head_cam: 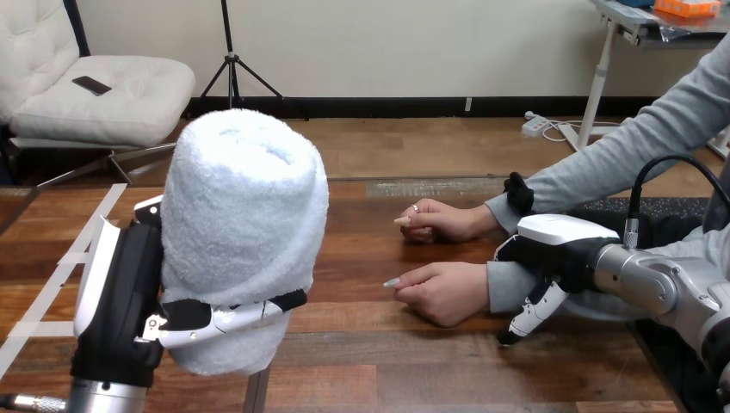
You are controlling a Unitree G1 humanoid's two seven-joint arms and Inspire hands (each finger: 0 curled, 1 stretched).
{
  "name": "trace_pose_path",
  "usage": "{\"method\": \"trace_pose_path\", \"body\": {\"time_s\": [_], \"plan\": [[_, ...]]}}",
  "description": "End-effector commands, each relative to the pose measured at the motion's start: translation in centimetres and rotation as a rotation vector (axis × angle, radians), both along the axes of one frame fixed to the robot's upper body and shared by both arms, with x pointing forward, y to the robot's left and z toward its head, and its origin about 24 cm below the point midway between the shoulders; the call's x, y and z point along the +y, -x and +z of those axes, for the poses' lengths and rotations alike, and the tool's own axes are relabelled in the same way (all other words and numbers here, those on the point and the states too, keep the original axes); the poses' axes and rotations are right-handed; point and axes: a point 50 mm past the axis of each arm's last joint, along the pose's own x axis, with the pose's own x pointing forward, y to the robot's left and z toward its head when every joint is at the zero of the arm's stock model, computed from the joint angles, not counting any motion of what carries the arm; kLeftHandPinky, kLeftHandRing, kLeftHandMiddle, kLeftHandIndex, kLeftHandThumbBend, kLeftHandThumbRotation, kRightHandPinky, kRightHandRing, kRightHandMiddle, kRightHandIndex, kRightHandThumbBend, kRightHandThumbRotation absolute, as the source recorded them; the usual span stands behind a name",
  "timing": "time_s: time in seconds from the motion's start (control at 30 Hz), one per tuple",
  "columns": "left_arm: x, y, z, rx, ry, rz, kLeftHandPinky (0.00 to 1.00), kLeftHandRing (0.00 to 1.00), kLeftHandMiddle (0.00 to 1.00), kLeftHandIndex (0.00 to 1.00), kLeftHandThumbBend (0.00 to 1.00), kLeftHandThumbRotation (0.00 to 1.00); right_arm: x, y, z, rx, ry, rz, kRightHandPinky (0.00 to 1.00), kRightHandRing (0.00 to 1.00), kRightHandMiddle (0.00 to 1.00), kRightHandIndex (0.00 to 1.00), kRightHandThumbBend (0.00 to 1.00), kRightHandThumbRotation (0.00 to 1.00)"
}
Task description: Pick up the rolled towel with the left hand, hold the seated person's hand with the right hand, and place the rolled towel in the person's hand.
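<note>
At left, fluffy white rolled towel (upright) clasped in left hand, grip of right hand unclear

Left arm lifted, right arm reaching low.
Upright left hand, fingers wrapped round rolled towel; right hand palm-down over the person's forearm.

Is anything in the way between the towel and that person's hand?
Nothing visible is. The left hand holds the towel upright at the left, and only bare table lies between it and the person's nearer hand. The right hand is over the forearm behind that hand, off the path.
</note>
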Motion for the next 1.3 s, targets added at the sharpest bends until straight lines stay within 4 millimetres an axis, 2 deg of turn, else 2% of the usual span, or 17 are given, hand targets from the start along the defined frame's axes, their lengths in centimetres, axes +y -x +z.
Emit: {"method": "trace_pose_path", "body": {"time_s": [0.0,0.33,0.63,1.03,1.27], "plan": [[-0.35,-0.42,2.15,-0.123,0.029,-0.014,0.24,0.29,0.36,0.38,0.56,0.00,1.02,-0.90,0.99,-0.019,0.005,0.021,0.52,0.58,0.63,0.64,0.93,0.32],[-0.32,-0.41,2.19,-0.124,0.031,-0.016,0.24,0.30,0.36,0.38,0.56,0.00,0.98,-0.91,1.01,-0.028,-0.014,0.011,0.44,0.49,0.55,0.61,0.90,0.26],[-0.30,-0.45,2.14,-0.124,0.034,-0.016,0.24,0.29,0.36,0.39,0.56,0.00,1.00,-0.93,1.09,-0.047,-0.006,0.019,0.39,0.44,0.51,0.57,0.82,0.20],[-0.33,-0.48,2.15,-0.125,0.030,-0.017,0.23,0.28,0.35,0.38,0.56,0.00,0.87,-0.79,1.18,-0.082,-0.022,0.033,0.36,0.41,0.47,0.49,0.67,0.29],[-0.33,-0.48,2.13,-0.123,0.033,-0.019,0.23,0.29,0.36,0.38,0.56,0.00,0.81,-0.75,1.25,-0.092,-0.037,0.032,0.36,0.40,0.46,0.47,0.62,0.31]]}}
